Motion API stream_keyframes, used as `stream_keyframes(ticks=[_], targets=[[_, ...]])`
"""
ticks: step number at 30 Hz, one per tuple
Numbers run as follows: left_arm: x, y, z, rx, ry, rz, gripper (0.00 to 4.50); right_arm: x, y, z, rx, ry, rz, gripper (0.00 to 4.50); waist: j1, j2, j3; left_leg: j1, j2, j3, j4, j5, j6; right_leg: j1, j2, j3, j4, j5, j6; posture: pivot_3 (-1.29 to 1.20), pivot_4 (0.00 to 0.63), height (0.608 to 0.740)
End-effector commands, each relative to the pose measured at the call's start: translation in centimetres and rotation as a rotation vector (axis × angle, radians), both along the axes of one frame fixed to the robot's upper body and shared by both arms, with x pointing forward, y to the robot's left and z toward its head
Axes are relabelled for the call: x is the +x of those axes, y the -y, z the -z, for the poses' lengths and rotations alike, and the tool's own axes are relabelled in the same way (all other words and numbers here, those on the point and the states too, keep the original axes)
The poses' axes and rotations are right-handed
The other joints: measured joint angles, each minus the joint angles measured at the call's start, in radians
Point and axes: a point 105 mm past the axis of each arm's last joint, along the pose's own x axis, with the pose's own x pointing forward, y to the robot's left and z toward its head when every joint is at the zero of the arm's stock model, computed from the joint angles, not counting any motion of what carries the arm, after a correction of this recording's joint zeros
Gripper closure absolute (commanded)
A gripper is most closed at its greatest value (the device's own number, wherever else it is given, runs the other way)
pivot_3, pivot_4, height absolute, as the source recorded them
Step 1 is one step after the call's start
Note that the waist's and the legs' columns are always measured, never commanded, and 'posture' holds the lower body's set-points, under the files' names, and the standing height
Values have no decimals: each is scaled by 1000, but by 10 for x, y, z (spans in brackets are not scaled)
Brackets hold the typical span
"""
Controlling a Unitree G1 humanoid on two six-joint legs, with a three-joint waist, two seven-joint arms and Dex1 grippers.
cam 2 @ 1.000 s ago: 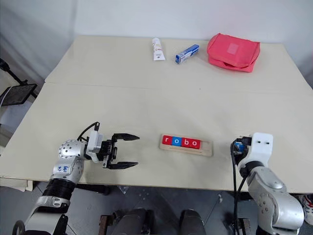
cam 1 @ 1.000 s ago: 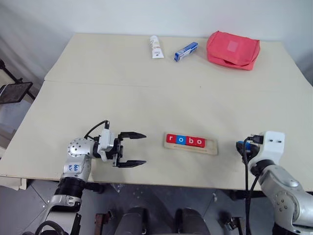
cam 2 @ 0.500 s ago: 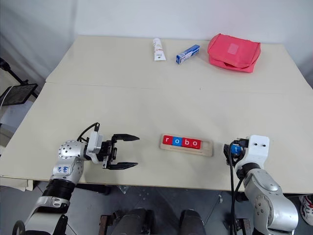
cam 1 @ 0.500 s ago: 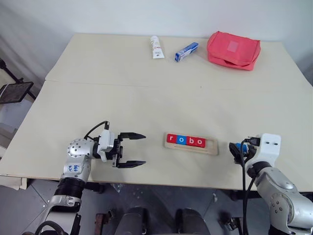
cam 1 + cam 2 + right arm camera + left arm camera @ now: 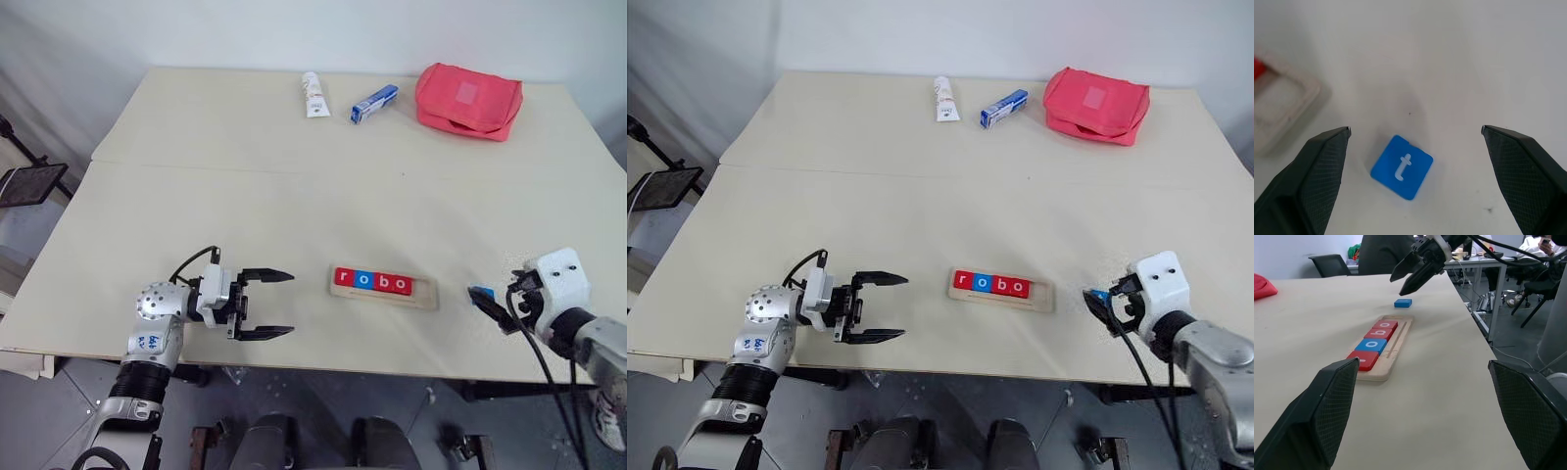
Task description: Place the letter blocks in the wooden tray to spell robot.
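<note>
Blue t block (image 5: 1401, 167) lies on table between wide-apart right gripper (image 5: 1415, 147) fingers, lower right of head view, just right of wooden tray (image 5: 383, 287); left gripper (image 5: 265, 305), also spread, farther off.

Bare beige table surface (image 5: 294, 225) lies open between the near row and the far edge. Near-edge obstacles: the long pale-wood tray (image 5: 383, 289) holding four red and blue letter tiles (image 5: 371, 281), and a loose blue "t" tile (image 5: 1401, 167) lying apart, beyond its empty end. Far-edge obstacles: white tube (image 5: 313, 94), blue-and-white box (image 5: 373, 103), red fabric pouch (image 5: 467, 100).
</note>
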Motion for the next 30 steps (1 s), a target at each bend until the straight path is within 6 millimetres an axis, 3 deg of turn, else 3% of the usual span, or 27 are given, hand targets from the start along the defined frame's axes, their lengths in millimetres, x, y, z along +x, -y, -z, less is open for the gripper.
stream_keyframes(ticks=[1,7,12,18,21,28,30], targets=[[-3,2,-3,-7,22,1,0,0,-3,-3,-51,-58,-162,17,0,0,0,0,0,0,0,0,0,0,0,0,0,0,0,0,150,740],[-5,-2,-3,-2,23,-24,0,3,6,3,-183,-222,-404,17,0,0,0,0,0,0,1,0,0,1,-1,-2,-2,0,0,0,150,740],[-8,-5,-4,2,24,-47,0,19,15,7,-247,-253,-462,17,-1,-1,0,-1,1,0,1,0,0,1,-1,-4,-3,0,0,0,150,740],[-9,-8,-5,2,25,-76,0,24,15,15,-276,-299,-530,17,2,-1,0,-1,0,-1,2,0,0,2,-2,-6,-2,0,0,0,150,740],[-10,-9,-4,2,25,-83,0,24,15,18,-277,-315,-545,680,3,-1,0,-1,0,-2,2,0,0,2,-3,-7,-3,0,0,0,150,740],[-10,-8,-4,-3,22,-88,0,26,19,16,-303,-316,-548,2961,2,-1,0,-1,0,-2,3,0,0,3,-3,-8,-3,0,0,0,150,740],[-10,-6,-4,-5,23,-85,0,29,17,8,-308,-290,-548,3045,3,-1,0,-1,0,-2,3,0,0,3,-3,-8,-3,0,0,0,150,740]])
